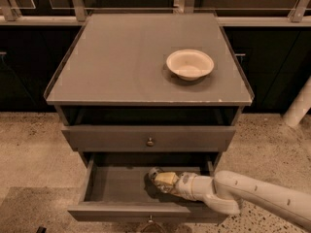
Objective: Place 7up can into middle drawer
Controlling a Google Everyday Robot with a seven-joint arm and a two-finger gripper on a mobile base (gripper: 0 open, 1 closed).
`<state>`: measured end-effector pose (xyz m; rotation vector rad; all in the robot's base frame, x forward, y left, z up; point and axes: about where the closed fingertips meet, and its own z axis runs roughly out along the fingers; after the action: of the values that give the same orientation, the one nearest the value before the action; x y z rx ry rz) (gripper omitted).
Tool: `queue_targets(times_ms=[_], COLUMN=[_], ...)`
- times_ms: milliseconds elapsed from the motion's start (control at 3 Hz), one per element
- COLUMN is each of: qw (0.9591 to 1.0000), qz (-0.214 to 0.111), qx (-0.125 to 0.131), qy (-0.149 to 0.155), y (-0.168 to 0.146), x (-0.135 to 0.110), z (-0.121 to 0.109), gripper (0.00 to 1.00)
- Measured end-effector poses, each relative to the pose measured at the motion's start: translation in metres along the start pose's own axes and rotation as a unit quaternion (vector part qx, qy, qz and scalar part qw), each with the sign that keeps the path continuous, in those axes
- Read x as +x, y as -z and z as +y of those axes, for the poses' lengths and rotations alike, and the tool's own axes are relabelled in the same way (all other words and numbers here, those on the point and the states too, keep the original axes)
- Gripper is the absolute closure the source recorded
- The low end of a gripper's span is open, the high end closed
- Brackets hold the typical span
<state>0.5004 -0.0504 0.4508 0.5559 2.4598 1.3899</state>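
Note:
The middle drawer (116, 184) is pulled open at the bottom of the grey cabinet. My white arm reaches into it from the lower right. My gripper (163, 178) is inside the drawer, near its middle, and is opening around the 7up can (154, 172). Only the can's shiny metal top and a bit of its side show at the gripper's tip. The can is low inside the drawer; I cannot tell whether it rests on the drawer floor.
The like grey drawer (107, 137) above is shut. A round cream bowl (190, 63) sits on the cabinet top (121, 62) at the right. Dark cabinets stand behind, and a white post (299, 106) at the right. The floor is speckled.

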Motion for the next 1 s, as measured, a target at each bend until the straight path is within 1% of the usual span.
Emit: queue_targets(times_ms=[1000], qw=[1.0000], qz=[0.000], qx=[0.000], qy=[0.000], y=[-0.0001], x=[0.0000], z=[0.0000], gripper=[0.11])
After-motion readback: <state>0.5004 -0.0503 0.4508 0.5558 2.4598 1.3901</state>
